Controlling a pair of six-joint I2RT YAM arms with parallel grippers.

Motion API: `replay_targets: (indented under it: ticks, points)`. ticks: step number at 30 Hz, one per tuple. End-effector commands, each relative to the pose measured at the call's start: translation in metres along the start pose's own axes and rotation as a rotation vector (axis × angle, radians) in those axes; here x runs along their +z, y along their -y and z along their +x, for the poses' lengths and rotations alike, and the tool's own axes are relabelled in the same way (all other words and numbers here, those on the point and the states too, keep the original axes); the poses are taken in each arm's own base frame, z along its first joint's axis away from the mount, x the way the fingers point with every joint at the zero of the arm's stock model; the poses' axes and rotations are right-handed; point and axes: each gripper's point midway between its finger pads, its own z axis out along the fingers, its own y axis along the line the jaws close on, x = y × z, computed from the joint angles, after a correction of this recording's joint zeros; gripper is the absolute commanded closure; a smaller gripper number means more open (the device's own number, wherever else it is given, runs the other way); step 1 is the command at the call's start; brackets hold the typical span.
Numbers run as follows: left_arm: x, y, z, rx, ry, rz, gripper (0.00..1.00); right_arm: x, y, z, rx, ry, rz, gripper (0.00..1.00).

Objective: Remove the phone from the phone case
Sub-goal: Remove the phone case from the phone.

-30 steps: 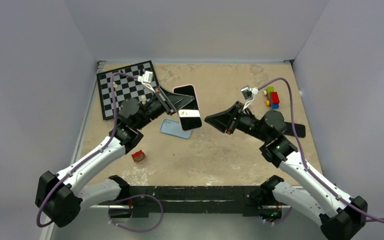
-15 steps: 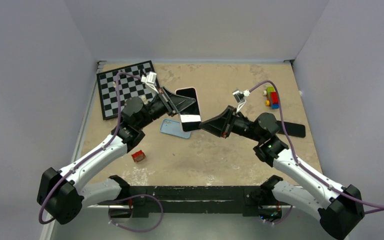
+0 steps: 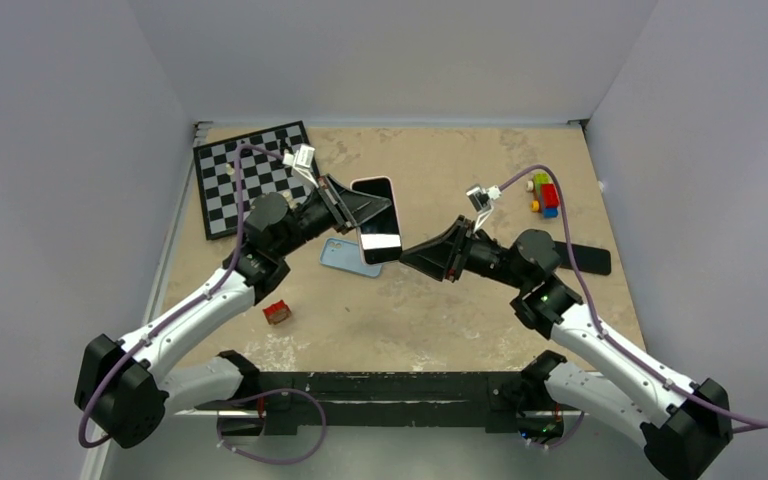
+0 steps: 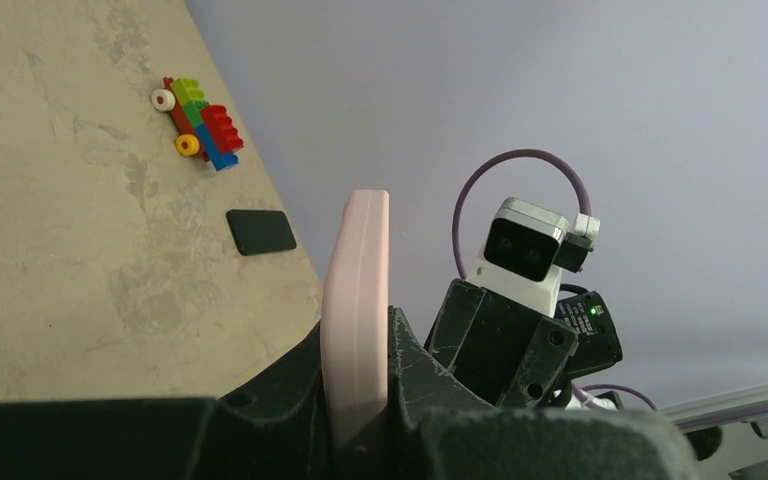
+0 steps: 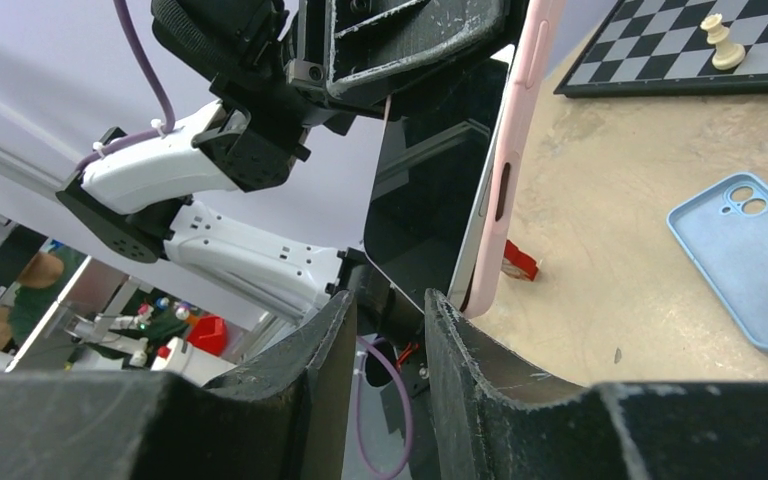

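My left gripper [image 3: 362, 207] is shut on the phone in its pink case [image 3: 378, 216] and holds it on edge above the table. In the left wrist view the pink case [image 4: 357, 280] stands upright between the fingers of the left gripper [image 4: 357, 345]. My right gripper [image 3: 406, 253] is open, right at the phone's near lower corner. In the right wrist view the dark screen [image 5: 430, 200] and the pink case edge [image 5: 515, 150] hang just above the open right gripper [image 5: 387, 310]. I cannot tell whether they touch.
A loose light-blue phone case [image 3: 344, 258] lies flat under the held phone. A chessboard [image 3: 245, 178] with a white piece lies at the back left. A small red block [image 3: 277, 312], a coloured brick toy [image 3: 545, 194] and a flat black slab [image 3: 588, 258] also lie on the table.
My right gripper has moved left, up to the phone's lower corner. My left gripper has shifted the held phone slightly and stays shut on it.
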Motion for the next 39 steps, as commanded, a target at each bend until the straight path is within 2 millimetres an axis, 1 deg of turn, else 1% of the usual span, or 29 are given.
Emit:
replay_targets:
  ticks: [1,9,15,18,22,25,30,33,34,35,37,39]
  points:
    - [-0.011,0.058,-0.027,0.061,0.083,0.157,1.0,-0.001,-0.003,-0.007,-0.04,0.014,0.015,0.63]
    - [-0.011,0.058,-0.028,0.058,0.084,0.154,1.0,-0.001,-0.01,-0.01,-0.032,0.027,-0.014,0.63]
    - [-0.008,0.059,-0.026,0.032,0.072,0.175,1.0,0.002,-0.013,-0.005,0.006,0.029,-0.073,0.64]
    - [-0.007,0.061,-0.024,0.005,0.057,0.194,1.0,0.006,-0.009,-0.003,0.036,0.026,-0.08,0.64]
    - [-0.009,0.063,-0.02,-0.019,0.043,0.221,1.0,0.009,-0.003,-0.001,0.062,0.03,-0.079,0.65]
    - [-0.01,0.062,-0.014,-0.036,0.017,0.225,1.0,0.01,-0.004,-0.003,0.075,0.038,-0.088,0.64]
    - [-0.013,0.059,0.009,-0.056,-0.09,0.25,1.0,0.014,-0.009,-0.005,0.075,0.033,-0.116,0.64]
    - [-0.016,0.061,0.034,-0.044,-0.235,0.288,1.0,0.015,-0.015,-0.008,0.069,0.035,-0.154,0.63]
    - [-0.019,0.062,0.044,-0.04,-0.298,0.311,1.0,0.015,-0.018,-0.007,0.073,0.03,-0.172,0.63]
    - [-0.021,0.062,0.051,-0.045,-0.331,0.323,1.0,0.015,-0.022,-0.008,0.072,0.028,-0.198,0.64]
    - [-0.027,0.062,0.059,-0.051,-0.364,0.355,1.0,0.015,-0.03,-0.009,0.069,0.025,-0.246,0.64]
    - [-0.033,0.063,0.062,-0.046,-0.37,0.375,1.0,0.016,-0.032,-0.008,0.075,0.018,-0.265,0.64]
